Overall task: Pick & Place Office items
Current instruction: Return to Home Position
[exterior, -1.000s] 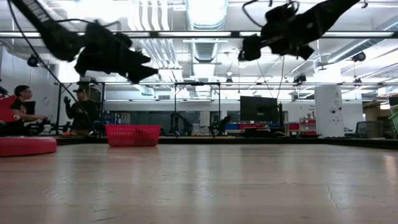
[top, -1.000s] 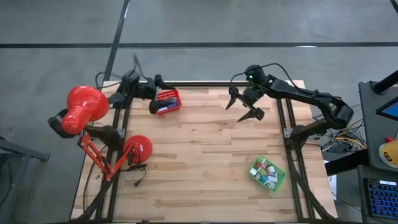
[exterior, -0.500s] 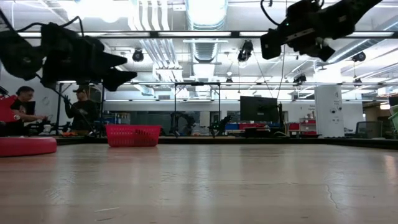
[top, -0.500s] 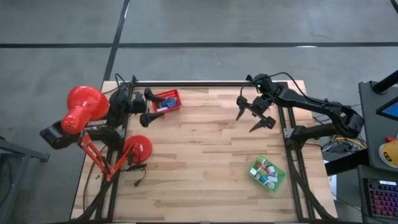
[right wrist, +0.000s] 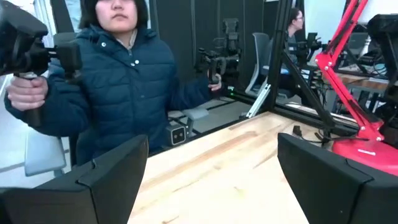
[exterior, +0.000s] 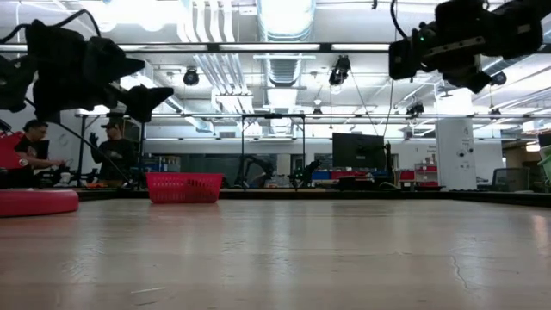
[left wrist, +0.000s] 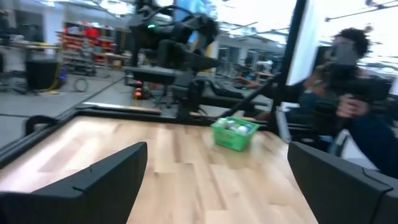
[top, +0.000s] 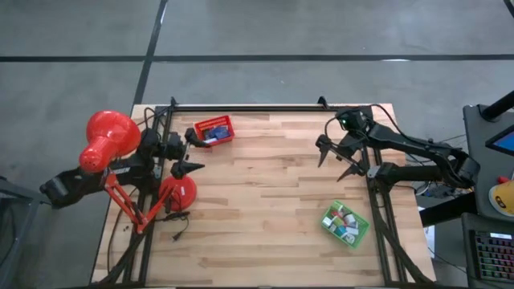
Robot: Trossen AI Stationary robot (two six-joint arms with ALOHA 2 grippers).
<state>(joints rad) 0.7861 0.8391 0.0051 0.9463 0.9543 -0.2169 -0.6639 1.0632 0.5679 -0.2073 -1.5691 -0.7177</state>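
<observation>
The office items (top: 344,219), small white, teal and pink pieces, sit in the green tray (top: 324,223), well apart from the right jaws, which hang wide open and empty over the counter (top: 265,201). Dark blue pieces (top: 214,135) lie in the red tray (top: 213,120) just beside the left jaws, also spread wide, gripping nothing.

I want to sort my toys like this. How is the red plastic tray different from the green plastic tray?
The red plastic tray sits at the wooden table's back left; the green plastic tray sits nearer the front right. The red tray holds mostly dark blue pieces; the green tray holds many white, green and pink pieces. Both are small, open and rest flat on the table.
</observation>
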